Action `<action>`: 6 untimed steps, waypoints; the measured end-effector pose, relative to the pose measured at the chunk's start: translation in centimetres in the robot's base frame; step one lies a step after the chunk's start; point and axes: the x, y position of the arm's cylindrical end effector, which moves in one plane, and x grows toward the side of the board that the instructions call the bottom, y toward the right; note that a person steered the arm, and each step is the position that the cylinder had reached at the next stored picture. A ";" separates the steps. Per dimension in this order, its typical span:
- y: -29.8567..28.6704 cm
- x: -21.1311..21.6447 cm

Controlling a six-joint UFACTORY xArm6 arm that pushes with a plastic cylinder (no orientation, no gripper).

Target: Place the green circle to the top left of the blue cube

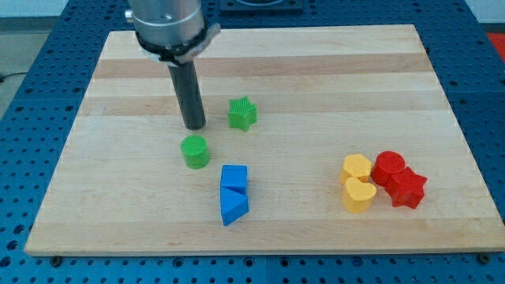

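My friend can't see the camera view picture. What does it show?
My tip sits just above a green circle on a wooden board. A blue cube lies lower right of the circle; a green star sits right of my tip.

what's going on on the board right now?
The arm is working on the green circle, which should end up to the top left of the blue cube. My tip sits just above the circle toward the view's top, apart from it or barely so. The circle already lies up and left of the cube, close by. A blue triangle touches the cube below, a green star sits right of the rod, and yellow and red blocks cluster at the view's right.
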 end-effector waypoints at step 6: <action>-1.7 7.0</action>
